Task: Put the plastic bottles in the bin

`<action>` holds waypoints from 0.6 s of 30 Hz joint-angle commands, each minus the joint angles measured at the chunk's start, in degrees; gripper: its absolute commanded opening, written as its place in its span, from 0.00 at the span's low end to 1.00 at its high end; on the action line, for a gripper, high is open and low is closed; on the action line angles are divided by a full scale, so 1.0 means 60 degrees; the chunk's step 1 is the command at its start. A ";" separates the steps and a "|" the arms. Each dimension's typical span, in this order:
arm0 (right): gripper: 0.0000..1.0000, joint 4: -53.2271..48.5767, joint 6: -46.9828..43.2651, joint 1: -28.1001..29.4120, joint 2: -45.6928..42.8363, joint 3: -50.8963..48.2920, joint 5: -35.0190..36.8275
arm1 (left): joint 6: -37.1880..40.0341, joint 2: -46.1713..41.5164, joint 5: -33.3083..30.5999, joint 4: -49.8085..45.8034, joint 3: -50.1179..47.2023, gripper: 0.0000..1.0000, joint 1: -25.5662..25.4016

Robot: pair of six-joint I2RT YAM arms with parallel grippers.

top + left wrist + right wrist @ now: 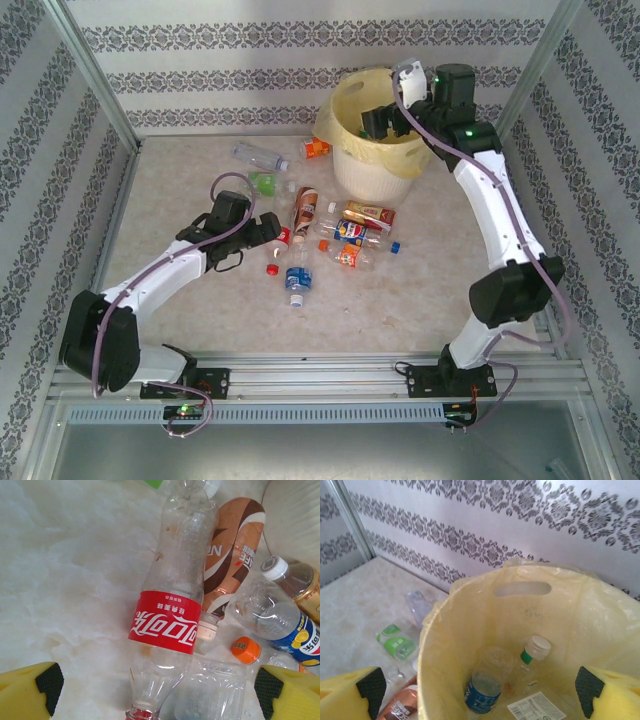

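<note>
The bin [372, 165], a white bucket lined with a pale yellow bag [470, 630], stands at the back of the table. My right gripper [384, 122] hangs open over its mouth with nothing between the fingers [371, 690]. Inside lie a blue-labelled bottle [485, 687] and a white-capped bottle [534, 652]. Several plastic bottles [355, 235] lie scattered in front of the bin. My left gripper [270, 232] is open and low over them, straddling a clear red-labelled bottle [167, 622] that lies lengthwise between the fingers, untouched. A brown-labelled bottle [235, 555] lies beside it.
A green-labelled bottle [263, 182] and a clear one [255, 153] lie left of the bin, and an orange-labelled one [316, 148] lies beside it. Capped bottles [272, 268] dot the table. An orange-capped bottle [245, 650] lies near my left gripper. Patterned walls and metal posts enclose the table.
</note>
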 commanded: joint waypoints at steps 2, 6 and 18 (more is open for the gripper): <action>0.98 0.1846 0.2179 0.0188 -0.1155 -0.1463 0.0620 | 0.0806 0.0388 0.0219 -0.0604 0.0595 1.00 0.0087; 0.98 0.2183 0.3021 0.0473 -0.2364 -0.2822 0.0806 | 0.1166 0.0525 0.0546 -0.0589 0.0622 1.00 0.0074; 0.98 0.2611 0.3202 0.1668 -0.5630 -0.6375 0.2480 | 0.1367 0.1527 0.0635 -0.0500 0.1127 1.00 0.0016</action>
